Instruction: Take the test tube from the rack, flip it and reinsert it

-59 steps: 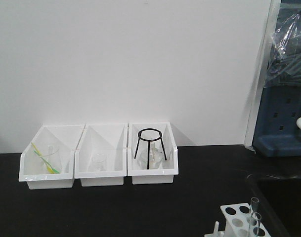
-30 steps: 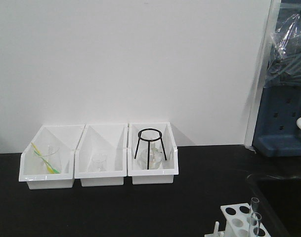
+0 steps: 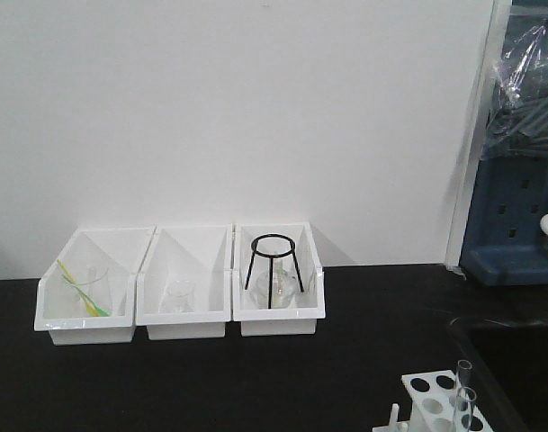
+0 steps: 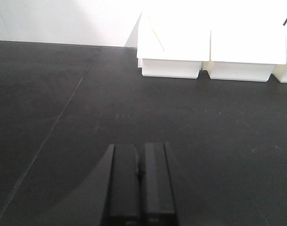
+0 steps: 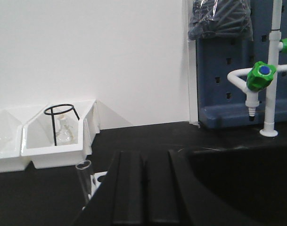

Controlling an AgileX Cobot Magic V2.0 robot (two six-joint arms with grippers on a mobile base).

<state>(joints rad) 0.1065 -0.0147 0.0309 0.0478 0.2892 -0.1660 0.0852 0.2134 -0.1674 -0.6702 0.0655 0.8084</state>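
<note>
The white rack (image 3: pixel 428 398) shows at the bottom right of the front view, cut off by the frame edge. Two clear test tubes (image 3: pixel 463 382) stand upright in it. In the right wrist view one test tube (image 5: pixel 84 181) rises just left of my right gripper (image 5: pixel 145 153), with a corner of the rack (image 5: pixel 99 177) beside it. That gripper is shut with nothing in it and does not touch the tube. My left gripper (image 4: pixel 140 147) is shut and empty, low over the bare black tabletop, far from the rack. Neither gripper appears in the front view.
Three white open-fronted bins (image 3: pixel 184 315) line the back wall; the right one holds a black tripod stand (image 3: pixel 274 268) and a glass flask. A dark sink (image 5: pixel 247 183) lies right of the rack, with a green-knobbed tap (image 5: pixel 260 75) and a blue pegboard (image 3: pixel 516 225) behind it.
</note>
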